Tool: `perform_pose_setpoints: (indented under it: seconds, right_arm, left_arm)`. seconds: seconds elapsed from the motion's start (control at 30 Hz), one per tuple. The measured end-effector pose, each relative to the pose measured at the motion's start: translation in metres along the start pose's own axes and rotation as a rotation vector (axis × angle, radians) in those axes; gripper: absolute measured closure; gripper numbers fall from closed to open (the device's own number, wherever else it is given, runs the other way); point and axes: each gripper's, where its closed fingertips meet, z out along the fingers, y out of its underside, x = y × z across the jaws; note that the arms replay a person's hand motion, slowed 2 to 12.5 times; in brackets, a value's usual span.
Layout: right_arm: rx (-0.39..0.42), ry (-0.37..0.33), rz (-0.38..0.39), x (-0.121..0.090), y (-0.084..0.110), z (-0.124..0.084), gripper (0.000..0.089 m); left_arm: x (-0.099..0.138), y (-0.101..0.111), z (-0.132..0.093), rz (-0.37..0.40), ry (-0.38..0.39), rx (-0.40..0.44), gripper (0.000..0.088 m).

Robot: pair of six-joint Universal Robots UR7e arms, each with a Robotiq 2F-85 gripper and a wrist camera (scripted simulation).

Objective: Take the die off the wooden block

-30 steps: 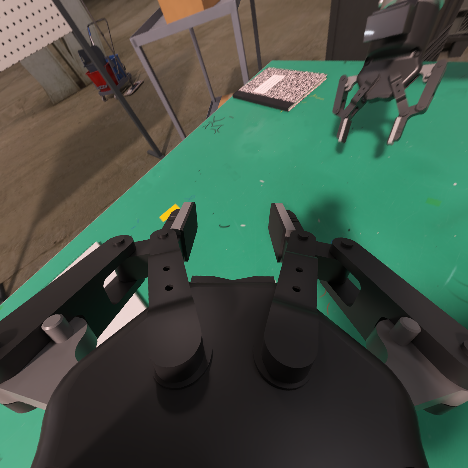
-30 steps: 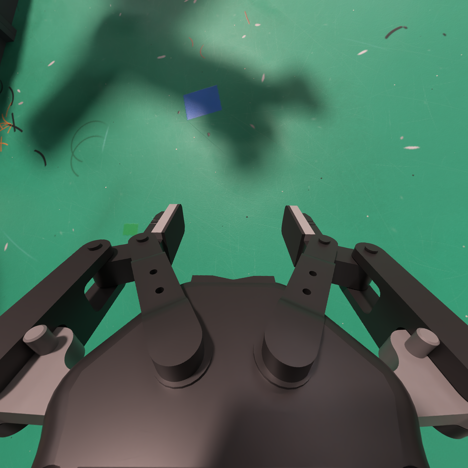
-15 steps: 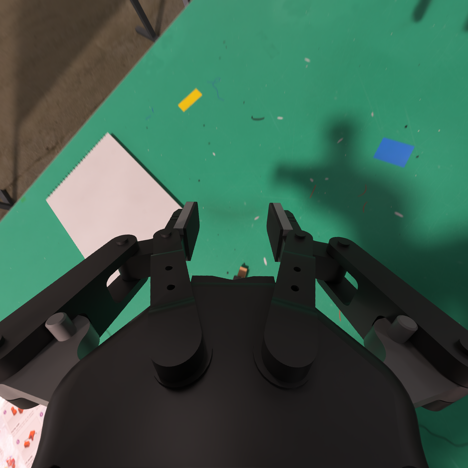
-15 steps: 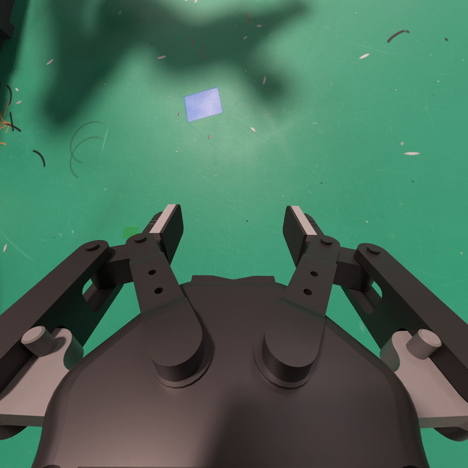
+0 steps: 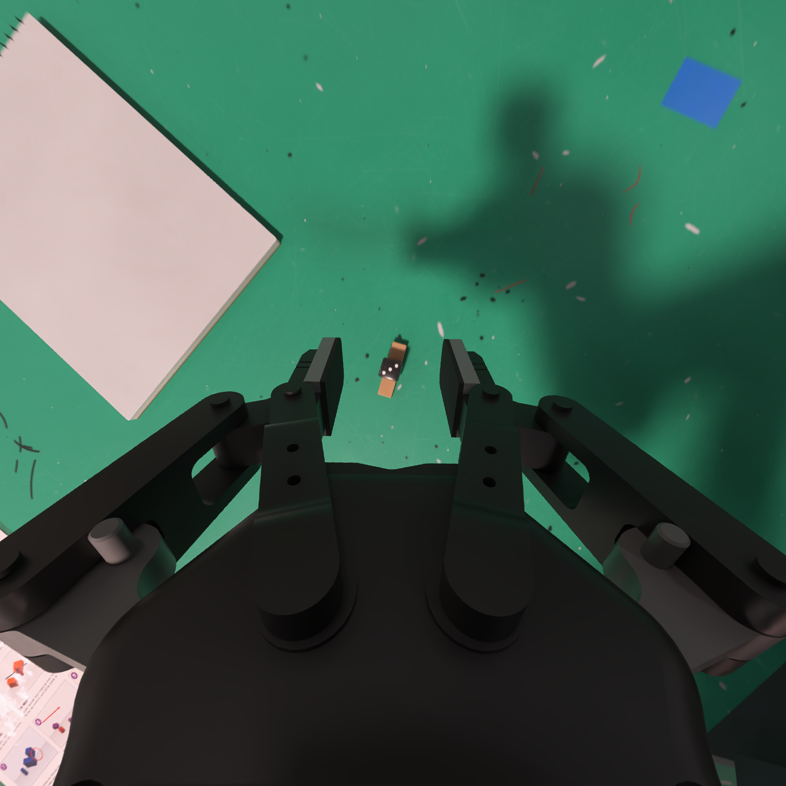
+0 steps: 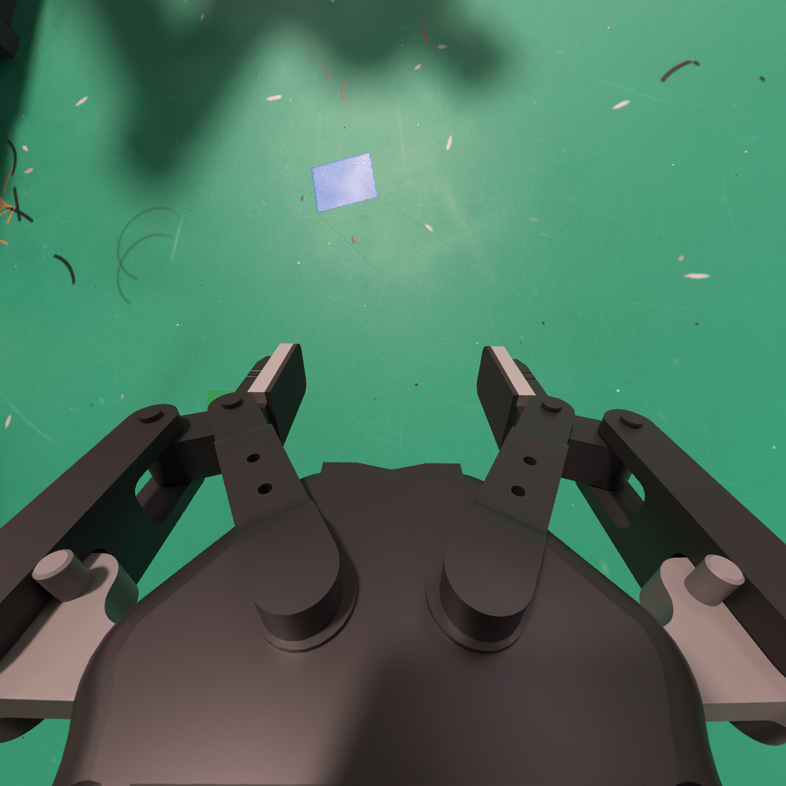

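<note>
A small black die (image 5: pixel 390 368) with white pips sits on the middle of a narrow wooden block (image 5: pixel 387 387) that lies flat on the green table. In the left wrist view my left gripper (image 5: pixel 391 374) is open and high above them, with the die and block framed between its fingertips (image 5: pixel 329 365). My right gripper (image 6: pixel 391 378) is open and empty above bare green table. The die and block do not show in the right wrist view.
A white notepad (image 5: pixel 115 212) lies on the table to the left of the block. A blue square patch (image 5: pixel 701 91) lies at the far right, also in the right wrist view (image 6: pixel 343 182). A printed sheet (image 5: pixel 25 714) shows at the lower left corner.
My left gripper has tilted down and moved back over the table, bringing the die and block between its fingers. The right gripper has barely moved; the shadow over its table has shifted.
</note>
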Motion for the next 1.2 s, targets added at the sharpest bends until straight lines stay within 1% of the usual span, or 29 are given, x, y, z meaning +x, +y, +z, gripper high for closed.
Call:
perform_pose_setpoints:
  seconds: [0.33, 0.7, 0.93, 1.2]
  right_arm:
    - [-0.019, 0.001, -0.009, -0.001, -0.004, 0.002, 0.0163]
    - [-0.036, 0.008, -0.011, 0.000, -0.008, 0.004, 0.0130]
    - [-0.032, 0.007, -0.011, 0.000, -0.012, 0.005, 0.0121]
    - [-0.027, 0.002, -0.011, 0.001, -0.018, 0.007, 0.0119]
  left_arm:
    - [-0.005, 0.034, 0.016, 0.046, 0.029, -0.120, 0.0514]
    - [-0.007, 0.063, 0.035, 0.088, 0.057, -0.234, 0.0545]
    - [-0.008, 0.073, 0.047, 0.127, 0.059, -0.289, 0.0546]
    - [-0.007, 0.075, 0.059, 0.171, 0.063, -0.313, 0.0548]
